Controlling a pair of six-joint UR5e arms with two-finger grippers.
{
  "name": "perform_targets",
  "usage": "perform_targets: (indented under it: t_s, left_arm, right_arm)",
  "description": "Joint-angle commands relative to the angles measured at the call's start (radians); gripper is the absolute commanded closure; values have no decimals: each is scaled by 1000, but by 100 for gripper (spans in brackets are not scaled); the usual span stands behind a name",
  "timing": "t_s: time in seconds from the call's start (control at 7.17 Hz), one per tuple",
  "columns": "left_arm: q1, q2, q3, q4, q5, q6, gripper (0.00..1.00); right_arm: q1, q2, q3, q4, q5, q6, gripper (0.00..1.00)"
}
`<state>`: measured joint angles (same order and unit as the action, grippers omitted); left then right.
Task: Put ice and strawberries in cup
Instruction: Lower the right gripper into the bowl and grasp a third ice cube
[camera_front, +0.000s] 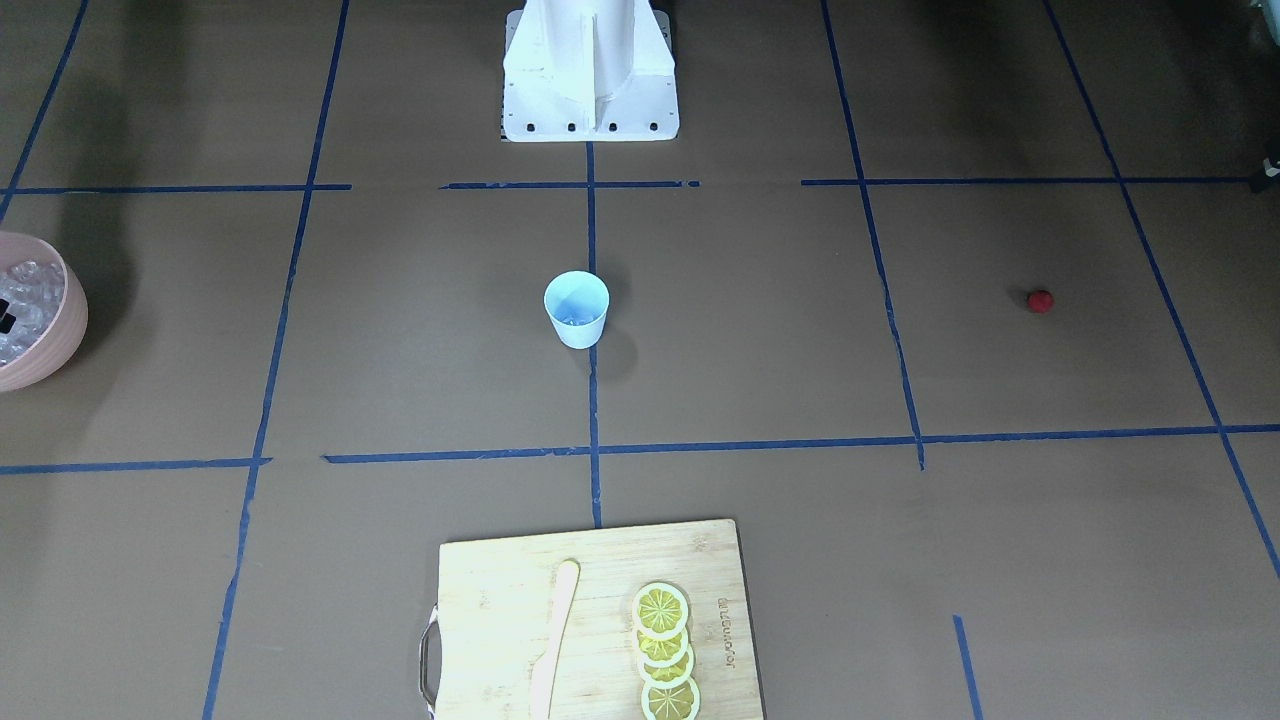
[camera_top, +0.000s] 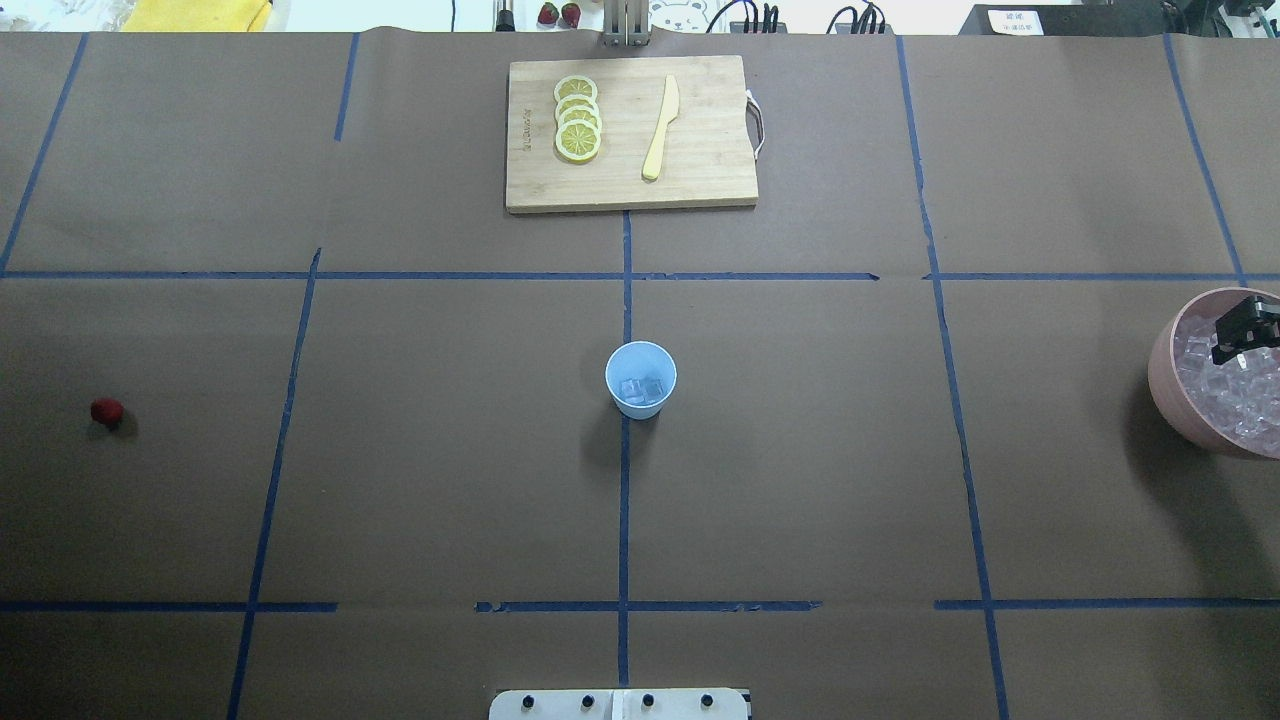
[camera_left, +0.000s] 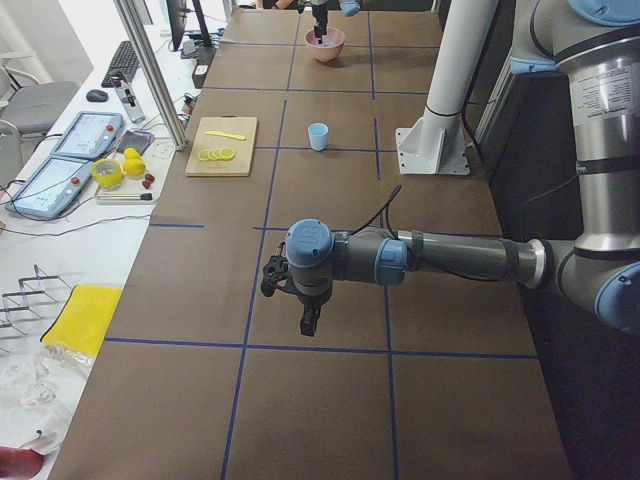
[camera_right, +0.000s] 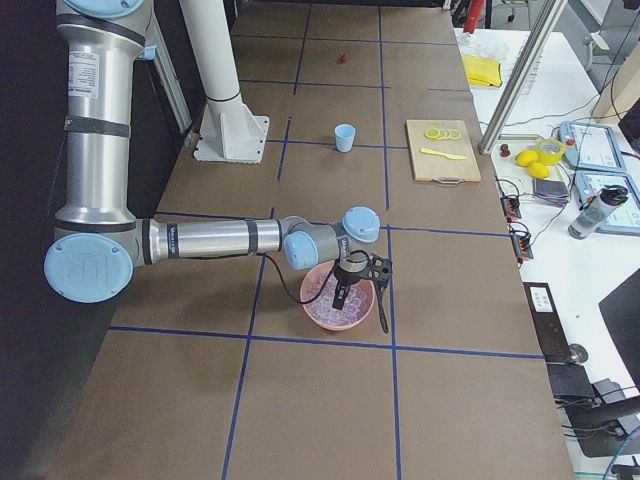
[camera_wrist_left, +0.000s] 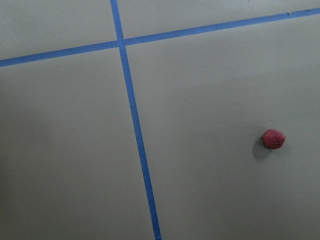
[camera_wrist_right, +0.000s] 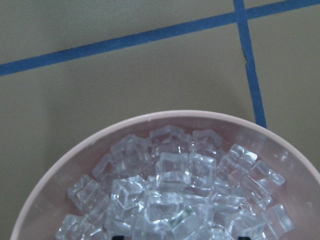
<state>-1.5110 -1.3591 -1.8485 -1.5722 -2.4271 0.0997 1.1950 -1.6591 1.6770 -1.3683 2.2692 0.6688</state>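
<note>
Strawberry: lying alone on the brown table, far left; well apart from the cup; in the left wrist view, to the right of a blue tape line.
Left gripper: hanging above the table, fingers pointed down; shown only from the side, so cannot tell whether fingers are apart or together.
Cup: upright at table centre, standing on the middle strip of tape; a few cubes of ice at the bottom.
Board: wooden, beyond the cup at the far edge; four overlapping lemon slices on its left half, pale knife beside them, metal handle at its right end.
Bowl: pink, far right, partly cut off by the frame edge; heaped with more ice.
Right gripper: over the bowl, pointed down at the heap; fingers spread apart, tips just at the top cubes.
</note>
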Motion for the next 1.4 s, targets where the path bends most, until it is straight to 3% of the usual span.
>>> perform_targets:
  t_s: [0.0,0.84,1.26]
  left_arm:
    - [0,0,0,0,-1,0,0]
    - [0,0,0,0,-1,-2,0]
    - [0,0,0,0,-1,-3,0]
  right_arm:
    - [0,2,-11,2,0,0,26]
    - [0,9,-11,2,-3,0,40]
    - [0,9,-10,2,-3,0,55]
